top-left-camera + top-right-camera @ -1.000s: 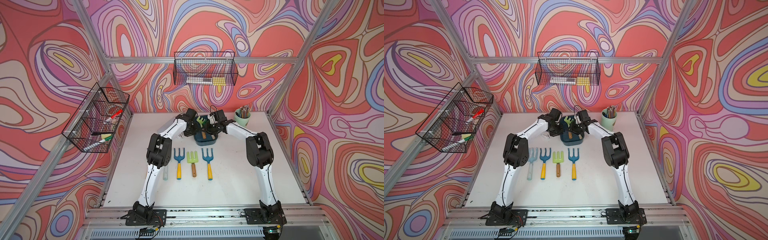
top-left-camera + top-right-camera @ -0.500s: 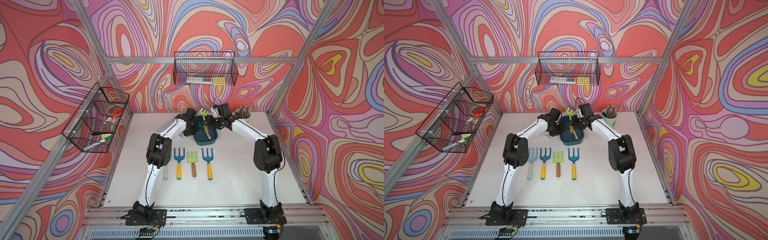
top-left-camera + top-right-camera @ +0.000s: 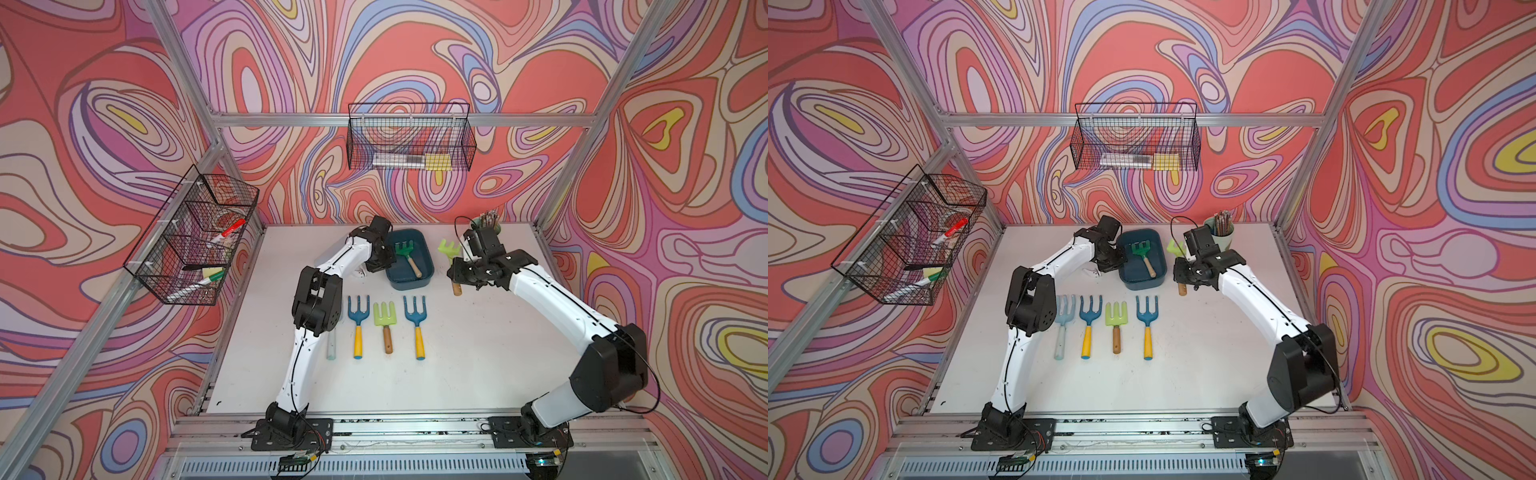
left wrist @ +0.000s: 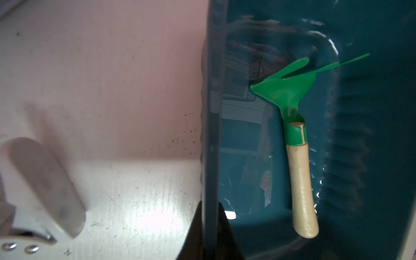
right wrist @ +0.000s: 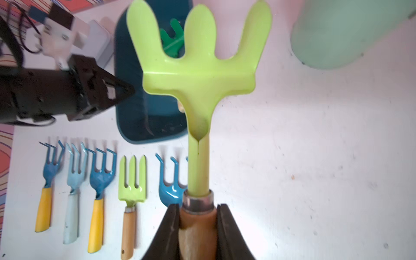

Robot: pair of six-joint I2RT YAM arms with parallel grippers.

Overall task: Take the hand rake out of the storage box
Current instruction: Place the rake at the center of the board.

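Hand rake: the lime hand rake (image 5: 198, 74) is out of the storage box. It is held over the counter (image 3: 478, 353), just beside the box on the robot's right, between the box and a mint cup (image 3: 1223, 239).
Rake pose: tines point toward the back wall and the wooden handle points toward the robot. The handle's end does not touch the counter.
Right fingers: the right fingers (image 5: 166, 231) are clamped on the wooden handle just below its metal collar, one on each side.
Storage box: the dark teal storage box (image 3: 409, 282) sits near the back of the counter.
Left fingers: the left fingers (image 4: 193, 236) are pinched closed on the box's side wall, apparently steadying it.
In the box: a dark green rake (image 4: 286, 90) with a pale handle lies on the box floor, untouched.
Nearby: a row of hand tools (image 3: 1116, 316) lies side by side on the counter in front of the box, handles toward the robot.
Progress: the removal itself looks done, since the lime rake is fully outside the box walls.
Left to do: probably lowering the rake to a bare patch of counter, perhaps at the end of the row, then letting go of both the rake and the box.
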